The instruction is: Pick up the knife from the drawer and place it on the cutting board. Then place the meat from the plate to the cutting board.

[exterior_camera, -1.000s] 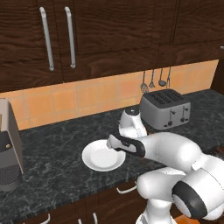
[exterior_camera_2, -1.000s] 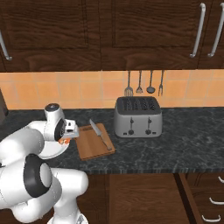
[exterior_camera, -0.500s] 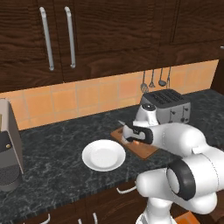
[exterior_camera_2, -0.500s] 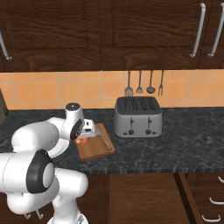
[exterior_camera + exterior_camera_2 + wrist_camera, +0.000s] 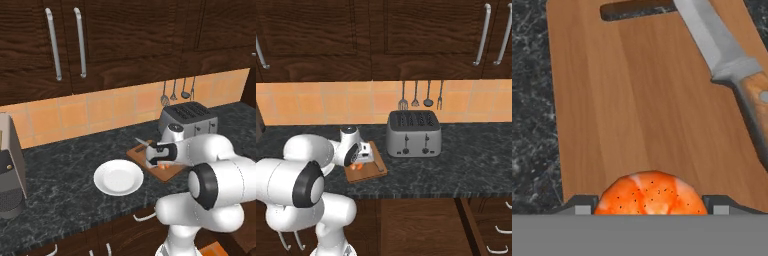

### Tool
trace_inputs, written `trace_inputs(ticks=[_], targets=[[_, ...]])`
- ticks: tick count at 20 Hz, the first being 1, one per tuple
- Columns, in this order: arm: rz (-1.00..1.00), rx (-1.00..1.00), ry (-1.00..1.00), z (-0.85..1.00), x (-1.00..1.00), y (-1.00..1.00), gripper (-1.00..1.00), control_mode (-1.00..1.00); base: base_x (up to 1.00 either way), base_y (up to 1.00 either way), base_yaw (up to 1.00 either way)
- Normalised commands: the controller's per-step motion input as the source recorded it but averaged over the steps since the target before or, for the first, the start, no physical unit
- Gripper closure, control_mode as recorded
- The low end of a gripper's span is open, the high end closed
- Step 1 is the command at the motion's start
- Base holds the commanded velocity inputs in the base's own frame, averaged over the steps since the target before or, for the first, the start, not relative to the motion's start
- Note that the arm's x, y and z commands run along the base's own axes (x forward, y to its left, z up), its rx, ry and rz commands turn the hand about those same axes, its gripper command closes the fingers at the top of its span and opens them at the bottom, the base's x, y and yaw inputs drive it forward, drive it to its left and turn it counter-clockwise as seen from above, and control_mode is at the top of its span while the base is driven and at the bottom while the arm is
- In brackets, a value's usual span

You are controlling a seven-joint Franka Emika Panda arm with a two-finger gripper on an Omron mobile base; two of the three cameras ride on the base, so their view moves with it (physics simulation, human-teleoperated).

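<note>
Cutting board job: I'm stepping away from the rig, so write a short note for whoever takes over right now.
Pincer: over the cutting board, fingers either side of the meat; whether it is gripped or already let go cannot be told.
Knife: lying on the board, blade toward the slot end.
Meat: at the board's near edge, seen as an orange piece by the pincer in the right base view.
Plate: on the counter beside the board, bare.
Done: knife placed; meat brought off the plate to the board.
Left: confirm the meat rests on the board, then lift the pincer away.
</note>
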Motion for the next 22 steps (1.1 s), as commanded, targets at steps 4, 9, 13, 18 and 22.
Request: trace_inputs(ticks=[4, 9, 13, 18, 22], targets=[[0.0, 0.0, 0.0, -0.32, 0.0, -0.06, 1.0, -1.0, 0.0, 0.0, 0.0], [0.0, 0.0, 0.0, -0.05, 0.0, 0.0, -1.0, -1.0, 0.0, 0.0, 0.0], [0.0, 0.0, 0.0, 0.14, 0.0, 0.0, -1.0, -1.0, 0.0, 0.0, 0.0], [0.0, 0.0, -0.09, 0.48, -0.03, 0.0, -1.0, -1.0, 0.0, 0.0, 0.0], [0.0, 0.0, -0.05, 0.27, 0.05, 0.0, -1.0, -1.0, 0.0, 0.0, 0.0]])
